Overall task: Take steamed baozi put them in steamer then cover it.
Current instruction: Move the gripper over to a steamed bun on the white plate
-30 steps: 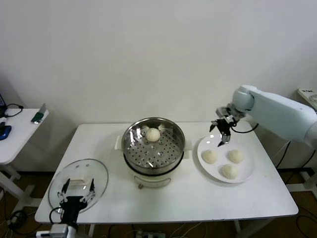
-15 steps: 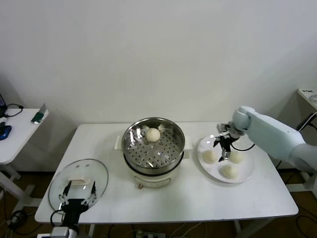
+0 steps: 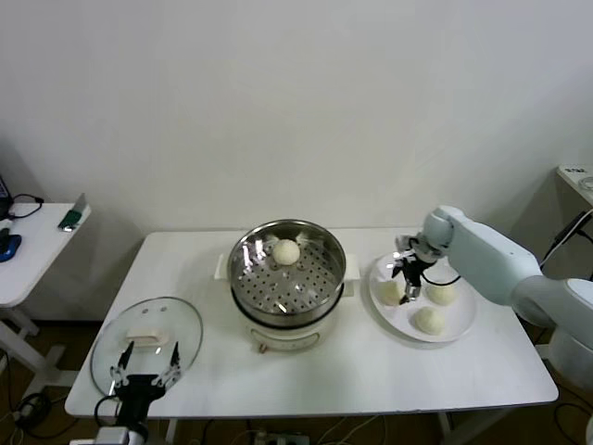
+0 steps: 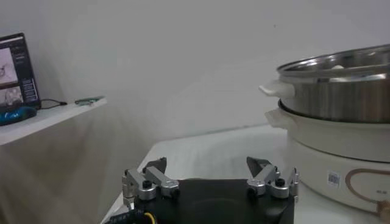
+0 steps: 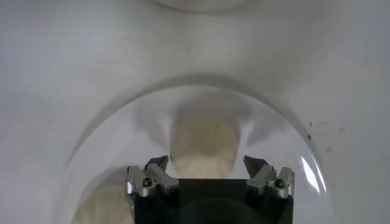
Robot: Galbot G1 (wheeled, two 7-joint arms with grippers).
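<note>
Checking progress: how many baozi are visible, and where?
4. One baozi sits in the steamer; three are on the plate: left under the open right gripper, right, front.

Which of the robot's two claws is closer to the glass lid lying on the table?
The left. The left gripper hangs open at the glass lid's near edge, at the table's front left corner. The right gripper is far across the table, open over a bun on the white plate.

The head camera overlooks the whole table [image 3: 352,371] from above; the left wrist camera sits low beside the steamer [image 4: 341,85] (shared by both).
</note>
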